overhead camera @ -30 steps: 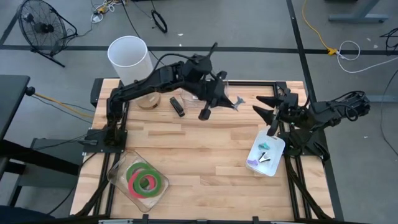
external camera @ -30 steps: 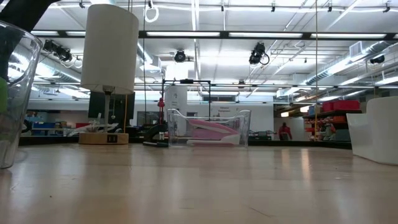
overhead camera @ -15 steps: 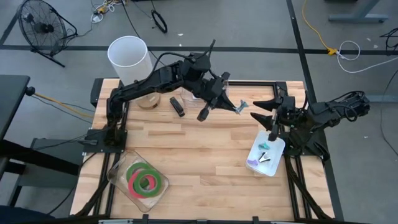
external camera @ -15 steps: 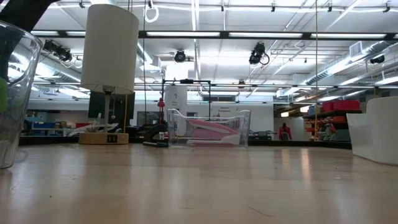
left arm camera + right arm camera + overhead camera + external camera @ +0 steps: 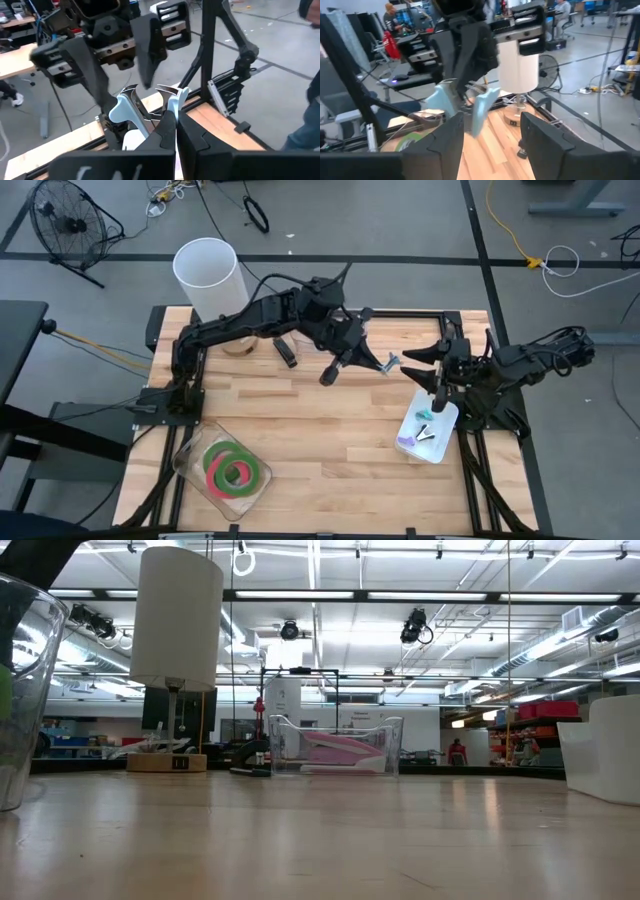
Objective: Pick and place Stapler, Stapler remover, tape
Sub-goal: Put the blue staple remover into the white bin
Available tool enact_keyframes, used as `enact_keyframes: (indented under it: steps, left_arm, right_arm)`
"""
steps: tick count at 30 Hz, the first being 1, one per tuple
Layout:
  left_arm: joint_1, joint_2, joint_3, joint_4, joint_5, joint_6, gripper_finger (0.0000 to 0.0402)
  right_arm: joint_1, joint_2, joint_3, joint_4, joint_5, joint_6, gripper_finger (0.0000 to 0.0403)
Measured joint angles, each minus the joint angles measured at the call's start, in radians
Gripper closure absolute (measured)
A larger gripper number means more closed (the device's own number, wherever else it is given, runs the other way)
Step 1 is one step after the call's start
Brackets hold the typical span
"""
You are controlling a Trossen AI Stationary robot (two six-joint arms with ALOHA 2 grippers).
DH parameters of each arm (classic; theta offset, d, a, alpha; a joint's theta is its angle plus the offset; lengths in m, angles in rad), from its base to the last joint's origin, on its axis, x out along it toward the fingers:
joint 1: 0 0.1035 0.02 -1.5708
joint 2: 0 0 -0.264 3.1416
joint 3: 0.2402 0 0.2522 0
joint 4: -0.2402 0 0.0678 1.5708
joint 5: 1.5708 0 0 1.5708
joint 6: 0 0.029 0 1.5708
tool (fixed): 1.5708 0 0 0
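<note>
A stapler remover (image 5: 145, 105) with light blue wings and metal claws hangs high over the table's middle right. My left gripper (image 5: 376, 360) is shut on it. My right gripper (image 5: 418, 360) faces it from the right, open. Its two fingers (image 5: 82, 65) stand on either side of the remover's free end; whether they touch it I cannot tell. A black stapler (image 5: 285, 350) lies on the wood at the far middle. Green and pink-red tape rolls (image 5: 235, 470) lie in a clear container at the near left. My left gripper pinches the stapler remover between its two fingers at its back end (image 5: 156, 120). The fingers come nearly level from the table's left. The blue wings and metal claws (image 5: 131, 94) stick out past the fingertips toward my right gripper. The remover is lifted clear of the table.
A white tray (image 5: 445, 420) with small coloured removers sits under my right gripper. A lamp with a white shade and a round wooden base stands at the far left. A clear box (image 5: 335, 748) holding a pink stapler stands at the far edge.
My left gripper has carried the stapler remover a little nearer, closing on my right gripper. It has also tipped somewhat. My right gripper has swung its fingers toward the remover while its arm stayed where it was.
</note>
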Motion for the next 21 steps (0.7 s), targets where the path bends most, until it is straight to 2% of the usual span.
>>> enact_keyframes:
  steps: [6, 21]
  left_arm:
    - [-0.003, 0.000, 0.000, -0.006, -0.046, 0.014, 0.0401]
    - [-0.013, 0.000, 0.000, -0.037, -0.050, 0.014, 0.0401]
  right_arm:
    - [0.000, 0.010, 0.000, -0.001, -0.050, 0.005, 0.0217]
    - [0.000, 0.040, 0.000, 0.000, -0.050, 0.007, 0.0256]
